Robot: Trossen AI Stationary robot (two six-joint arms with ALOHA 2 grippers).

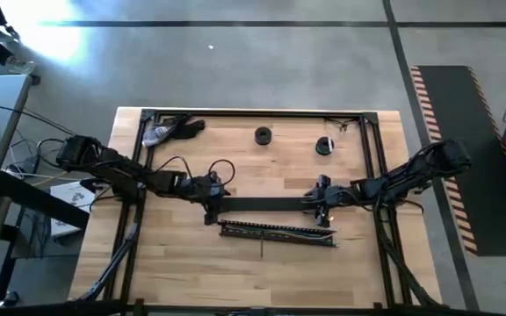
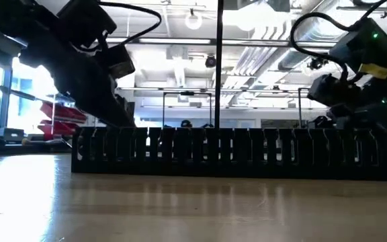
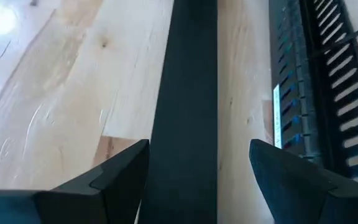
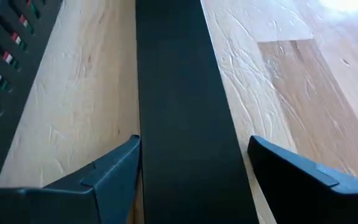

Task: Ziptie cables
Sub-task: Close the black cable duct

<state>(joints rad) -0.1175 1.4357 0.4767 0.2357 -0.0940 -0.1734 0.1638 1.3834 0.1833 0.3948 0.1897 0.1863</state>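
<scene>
1. Black flat strip (image 1: 262,204): lies along the wooden tabletop (image 1: 262,263) between the two arms, one end under each set of fingers.
2. Left gripper (image 1: 211,211): poised over the left end of the flat strip. Fingers (image 3: 120,171) spread wide, one on either side of the strip with a gap on both sides; holding nothing.
3. Black slotted channel (image 1: 278,232): lies just beside the flat strip, parallel to it, outside both sets of fingers. In the low view it spans the frame as a row of upright teeth (image 2: 240,151).
4. Cables (image 1: 279,230): pale and greenish wires lying inside the channel along its run; coloured glints show through the slots (image 3: 284,121). Beside the fingers of either arm, not between them, and untouched by either.
5. Right gripper (image 1: 321,207): over the right end of the flat strip. Fingers (image 4: 114,168) spread wide, straddling the strip with a gap on both sides; holding nothing.
6. Two small dark round items (image 1: 263,135) sit well apart on the far side of the tabletop; what they are cannot be told.
7. Progress, judged: late. A zip tie can be made out around the bundle and neither arm holds one; the tying itself appears done.
</scene>
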